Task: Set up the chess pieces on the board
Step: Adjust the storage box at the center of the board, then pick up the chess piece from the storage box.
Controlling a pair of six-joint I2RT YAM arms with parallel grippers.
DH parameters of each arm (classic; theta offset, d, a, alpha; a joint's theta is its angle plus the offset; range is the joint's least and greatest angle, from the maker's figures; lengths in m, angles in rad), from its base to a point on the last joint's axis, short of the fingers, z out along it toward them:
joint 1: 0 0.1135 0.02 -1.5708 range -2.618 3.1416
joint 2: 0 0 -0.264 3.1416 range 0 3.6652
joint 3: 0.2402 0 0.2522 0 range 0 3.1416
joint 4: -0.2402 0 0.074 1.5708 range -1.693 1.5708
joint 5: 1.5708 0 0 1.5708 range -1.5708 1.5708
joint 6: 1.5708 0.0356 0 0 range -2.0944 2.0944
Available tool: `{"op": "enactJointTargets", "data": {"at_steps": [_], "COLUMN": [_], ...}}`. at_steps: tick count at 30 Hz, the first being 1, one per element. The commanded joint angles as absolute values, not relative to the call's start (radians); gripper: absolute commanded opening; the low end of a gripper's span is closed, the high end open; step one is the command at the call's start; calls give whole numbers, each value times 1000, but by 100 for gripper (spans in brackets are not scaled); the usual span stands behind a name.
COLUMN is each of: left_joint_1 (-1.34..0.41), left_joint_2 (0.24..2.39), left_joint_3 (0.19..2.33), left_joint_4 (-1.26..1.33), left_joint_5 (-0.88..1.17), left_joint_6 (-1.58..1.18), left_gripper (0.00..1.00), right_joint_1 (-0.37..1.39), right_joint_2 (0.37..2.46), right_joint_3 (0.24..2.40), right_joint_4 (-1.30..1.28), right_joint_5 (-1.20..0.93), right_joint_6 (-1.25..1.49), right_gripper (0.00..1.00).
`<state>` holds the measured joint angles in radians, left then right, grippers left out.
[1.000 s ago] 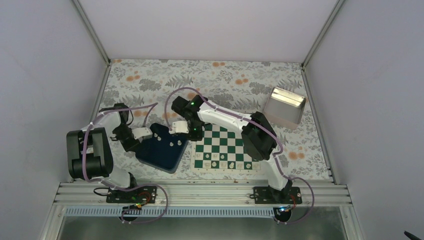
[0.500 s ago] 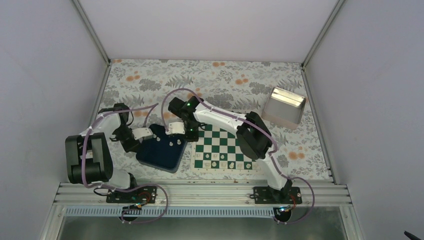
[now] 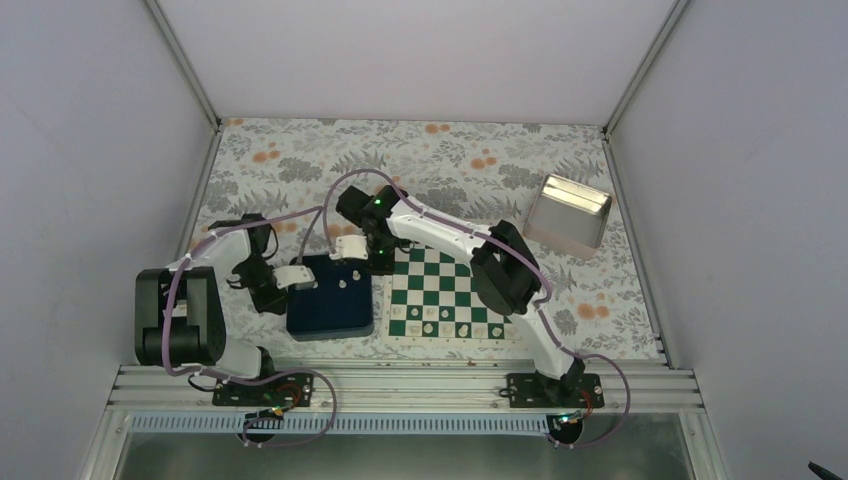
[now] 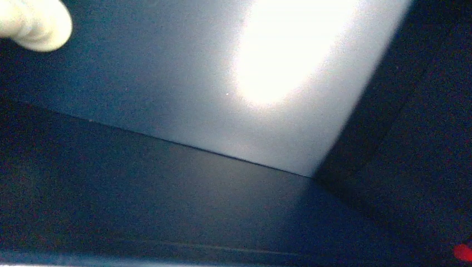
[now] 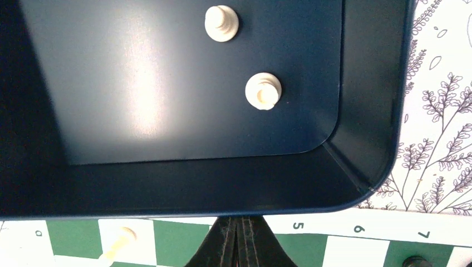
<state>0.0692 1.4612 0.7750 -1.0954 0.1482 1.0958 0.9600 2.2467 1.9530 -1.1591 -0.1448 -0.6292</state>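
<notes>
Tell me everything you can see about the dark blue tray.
It is a square dark navy tray with rounded corners, sloping walls and a smooth, slightly shiny floor, maybe metal or plastic. It lies flat on the flowery tablecloth, just left of the board. Two cream chess pieces sit inside near one corner, and at least one more by the left gripper. The left gripper is at its left rim; whether it grips is unclear.

Glossy navy tray [image 5: 367, 111], smooth cream plastic chess pieces [image 5: 263, 90], shiny metal tin [image 3: 570, 215].
</notes>
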Motion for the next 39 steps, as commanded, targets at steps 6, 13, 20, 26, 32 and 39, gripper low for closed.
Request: {"op": "enactJointTargets", "data": {"at_steps": [6,13,20,26,32,39], "left_joint_1": [41,118,313,341,341,339], "left_joint_2": [1415,1370,1387,1442,1502,1506], "left_joint_3": [781,808,978,1073,1034,980], "left_joint_4": [-1191,-1194,-1156,-1055,-846,-697], "left_joint_5": [278,151,28,75,44,61], "left_joint_6": [1152,1161,1184,1087,961,867], "left_gripper": [3,3,11,44,51,62], "right_joint_1": [955,953,975,1006,1011,1012], "right_joint_2": [2277,2218,2195,2232,2292,2343], "right_joint_3": [1993,2008,2040,2094,2137,2155], "right_joint_4": [-1121,-1141,-1171,-1170,-1173,-1163], "right_joint_5": [-159,-134,-121,-114,-116,-121], "right_joint_6": [-658,-645,-647,-673,-700,-716], "right_gripper": [4,4,24,47,54,57]}}
